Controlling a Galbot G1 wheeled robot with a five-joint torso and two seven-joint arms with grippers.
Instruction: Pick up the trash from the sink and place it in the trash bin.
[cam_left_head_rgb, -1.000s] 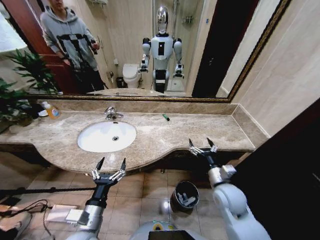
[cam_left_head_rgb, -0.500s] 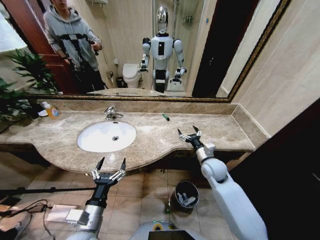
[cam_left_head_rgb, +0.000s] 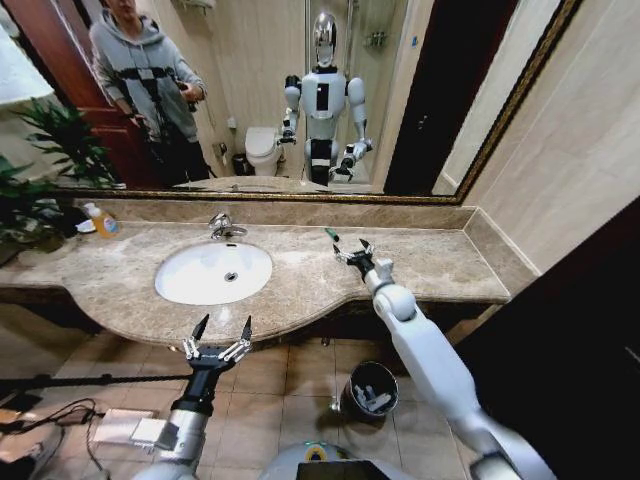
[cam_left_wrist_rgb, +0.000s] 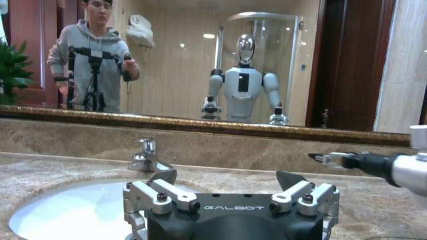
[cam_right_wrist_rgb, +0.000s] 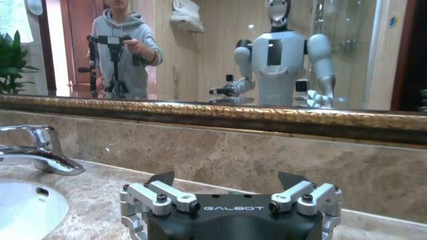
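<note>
We hold our right tool with its fingers spread and empty over the marble surface at centre frame, just beside the green stick that lies near the backsplash, right of the sink. It looks short, thin and stiff — probably light and apt to roll, so we would pinch it across its middle. Our left tool, also spread, waits at lower left, while the trash bin stands on the floor, white pieces inside.
</note>
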